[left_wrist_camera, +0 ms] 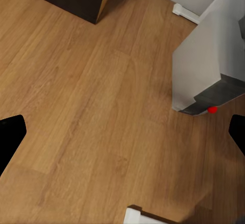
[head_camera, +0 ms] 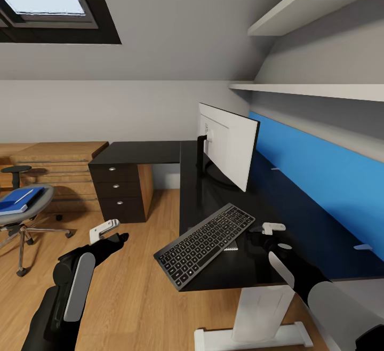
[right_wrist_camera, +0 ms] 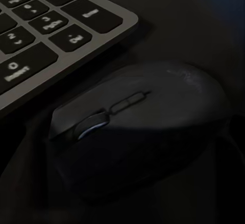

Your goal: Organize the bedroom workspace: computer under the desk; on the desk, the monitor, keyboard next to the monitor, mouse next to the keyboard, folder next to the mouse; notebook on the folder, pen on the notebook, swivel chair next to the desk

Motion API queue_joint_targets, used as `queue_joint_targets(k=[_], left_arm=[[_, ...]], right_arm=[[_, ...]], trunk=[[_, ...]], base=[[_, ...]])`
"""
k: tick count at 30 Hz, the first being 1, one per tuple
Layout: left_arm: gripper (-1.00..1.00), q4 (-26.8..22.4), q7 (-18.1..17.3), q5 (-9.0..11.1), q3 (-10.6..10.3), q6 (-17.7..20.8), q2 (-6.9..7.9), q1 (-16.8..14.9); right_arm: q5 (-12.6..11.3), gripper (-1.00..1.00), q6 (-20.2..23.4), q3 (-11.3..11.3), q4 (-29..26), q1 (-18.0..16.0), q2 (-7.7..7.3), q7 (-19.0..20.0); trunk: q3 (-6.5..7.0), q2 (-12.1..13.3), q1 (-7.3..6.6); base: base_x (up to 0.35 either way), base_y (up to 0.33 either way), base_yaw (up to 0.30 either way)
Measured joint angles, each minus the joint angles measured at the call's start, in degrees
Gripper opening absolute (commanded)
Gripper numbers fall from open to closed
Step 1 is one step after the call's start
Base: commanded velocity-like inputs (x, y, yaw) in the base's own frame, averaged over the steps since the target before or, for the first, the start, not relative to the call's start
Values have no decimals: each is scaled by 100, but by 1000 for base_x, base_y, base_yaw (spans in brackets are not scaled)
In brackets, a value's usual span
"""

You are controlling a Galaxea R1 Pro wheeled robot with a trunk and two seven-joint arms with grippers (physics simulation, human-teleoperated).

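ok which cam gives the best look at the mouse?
Right wrist view: the mouse is close up, dark, with its scroll wheel visible, lying on the desk just off the keyboard corner. In the head view the right gripper sits over that spot, hiding it. The left wrist view looks at the floor.

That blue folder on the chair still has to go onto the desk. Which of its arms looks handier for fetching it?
Probably the left. The left pincer hangs over the floor on the swivel chair's side, where the folder lies. The right pincer is over the desk, at the mouse beside the keyboard.
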Motion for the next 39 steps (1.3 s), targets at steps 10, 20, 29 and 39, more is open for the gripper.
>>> queue_joint_targets(k=[10,20,29,39], left_arm=[[100,0,6,0,0,-1,-1,0],[100,25,-1,0,0,-1,4,0],[100,26,-1,0,0,-1,-2,0],[100,27,-1,0,0,-6,0,0]], right_arm=[[0,100,0,-2,0,0,-4,0],[0,100,0,-2,0,0,-8,0],[0,100,0,-8,0,0,-8,0],[0,100,0,-10,0,0,-8,0]], trunk=[[0,0,0],[0,0,0],[0,0,0],[0,0,0]], base=[[0,0,0],[0,0,0],[0,0,0],[6,0,0]])
